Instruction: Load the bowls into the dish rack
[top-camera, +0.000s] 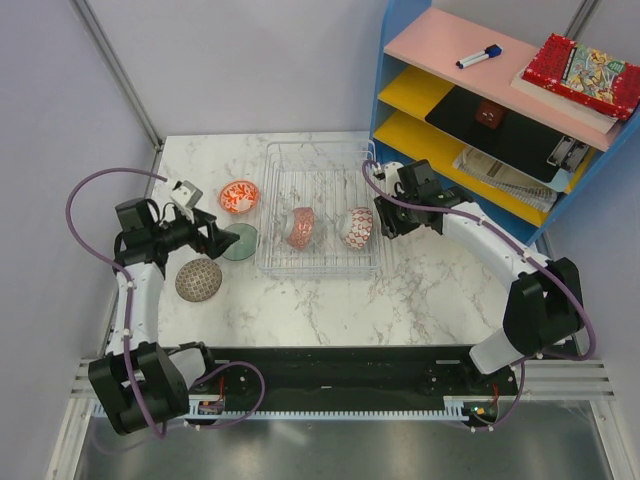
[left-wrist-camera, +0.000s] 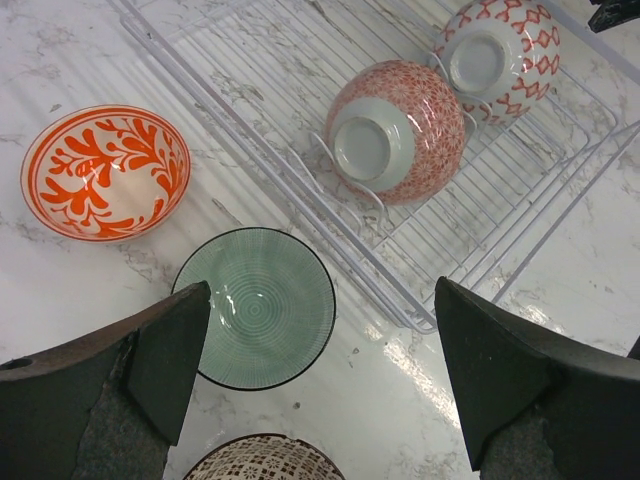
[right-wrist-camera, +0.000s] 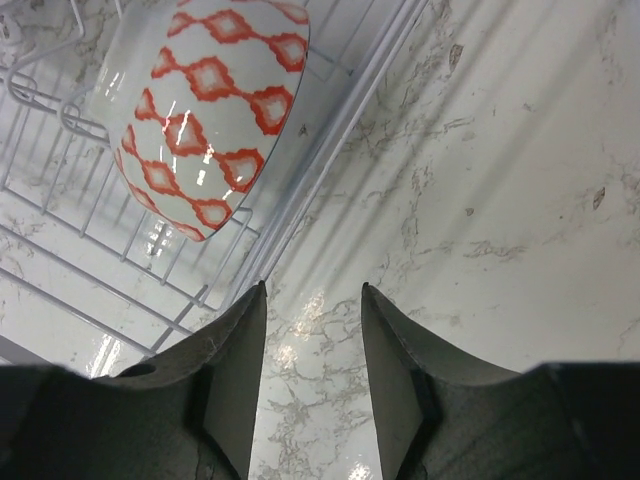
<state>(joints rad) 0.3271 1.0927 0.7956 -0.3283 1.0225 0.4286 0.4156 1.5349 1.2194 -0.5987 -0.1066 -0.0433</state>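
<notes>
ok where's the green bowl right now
In the top view the green bowl sits upright on the marble table just left of the dish rack, between the orange leaf-patterned bowl and the brown patterned bowl, just ahead of the left arm's open fingers.

Left arm (top-camera: 137, 300), right arm (top-camera: 485, 240): white links, black joints.
Purple cable (top-camera: 69, 212) loops along each; dark wedge-shaped claw fingers (left-wrist-camera: 500, 370).

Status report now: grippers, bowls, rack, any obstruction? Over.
Left gripper open, pointing at green bowl. Right gripper empty, jaws apart, beside dish rack. Two bowls racked; orange bowl, brown bowl also on table. Nothing blocking.
</notes>
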